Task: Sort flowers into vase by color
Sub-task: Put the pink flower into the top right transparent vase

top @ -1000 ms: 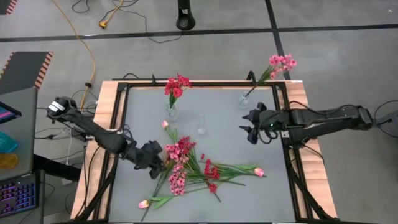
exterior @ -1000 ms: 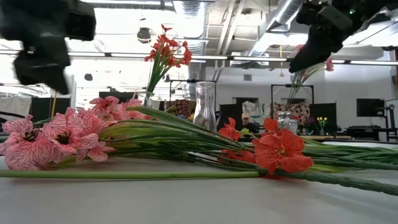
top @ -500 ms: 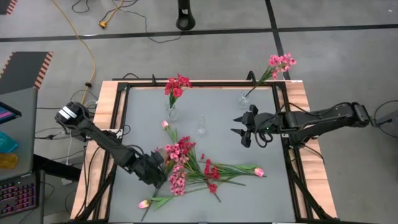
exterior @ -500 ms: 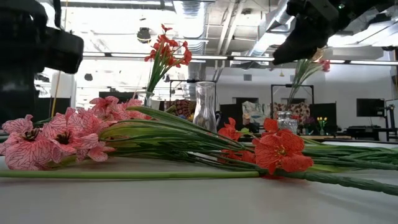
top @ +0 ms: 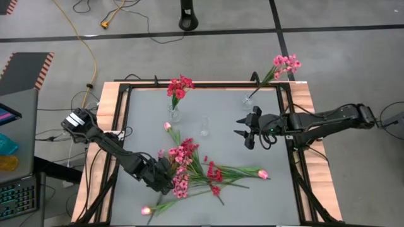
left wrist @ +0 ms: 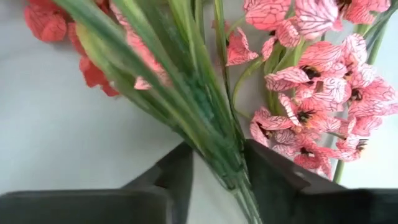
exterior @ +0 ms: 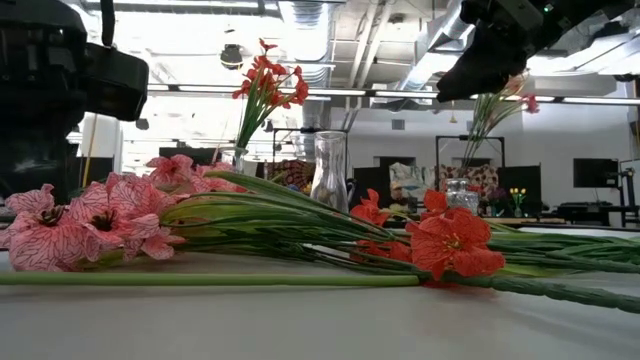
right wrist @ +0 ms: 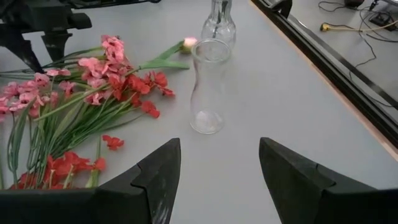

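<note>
A pile of flowers [top: 196, 167] lies on the grey table: pink sprays [left wrist: 317, 93], deep red clusters [top: 213, 171] and pale pink buds [top: 262, 174]. My left gripper [top: 165, 178] is down at the pile's left side, its fingers closed around a bundle of green stems [left wrist: 221, 149]. My right gripper [right wrist: 219, 168] hovers open at the right, clear of the table, facing an empty glass vase [right wrist: 208, 87]. One vase [top: 174, 113] holds red flowers, and another [top: 247, 101] holds pink ones. My left gripper pinches a bundle of several green stems and leaves [left wrist: 227, 168] between its two fingers [left wrist: 270, 177]. The fingers lie across the stems and come slanting down from the table's left. The stems still rest in the pile on the table.
The empty vase [top: 204, 126] stands mid-table between the two filled ones. A loose bud [top: 146, 210] lies near the front edge, another [top: 168, 125] near the red vase. A black frame [top: 123, 126] borders the table.
My left gripper has moved toward the near edge and down into the pile's left side, onto the stems. My right gripper shifted a little toward the table's left, then stayed still.
</note>
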Motion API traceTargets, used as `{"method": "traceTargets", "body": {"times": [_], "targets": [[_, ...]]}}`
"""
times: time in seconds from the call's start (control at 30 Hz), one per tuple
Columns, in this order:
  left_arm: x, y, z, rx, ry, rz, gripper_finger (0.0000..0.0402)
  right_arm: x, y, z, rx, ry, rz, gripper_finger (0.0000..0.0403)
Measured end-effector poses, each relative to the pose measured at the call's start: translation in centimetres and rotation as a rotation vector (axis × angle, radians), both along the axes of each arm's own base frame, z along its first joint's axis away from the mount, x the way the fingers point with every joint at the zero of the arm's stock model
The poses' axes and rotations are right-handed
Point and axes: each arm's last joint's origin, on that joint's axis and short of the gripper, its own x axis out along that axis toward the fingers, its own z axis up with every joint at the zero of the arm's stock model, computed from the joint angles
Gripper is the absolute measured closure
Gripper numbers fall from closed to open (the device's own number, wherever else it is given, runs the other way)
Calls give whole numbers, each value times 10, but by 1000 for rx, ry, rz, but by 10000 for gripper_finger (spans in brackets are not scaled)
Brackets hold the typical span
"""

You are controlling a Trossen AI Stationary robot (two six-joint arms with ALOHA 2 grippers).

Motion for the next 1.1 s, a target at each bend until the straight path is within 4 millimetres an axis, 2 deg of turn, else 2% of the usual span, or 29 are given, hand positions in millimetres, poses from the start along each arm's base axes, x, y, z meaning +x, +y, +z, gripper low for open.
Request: {"method": "traceTargets", "body": {"times": [0.17,0.23,0.4,0.57,0.9,1.1], "targets": [[0,1,0,17,-11,9,379,0,0,0,0,0,0,159],[0,1,1,32,-18,9,393,0,0,0,0,0,0,159],[-7,6,14,39,-28,12,392,1,0,1,1,-10,0,159],[-17,16,40,75,-115,39,399,2,0,3,3,-36,0,159],[-39,40,95,226,-418,71,401,4,0,7,9,-82,2,159],[-44,49,118,363,-586,109,401,7,1,12,47,-158,-13,159]]}}
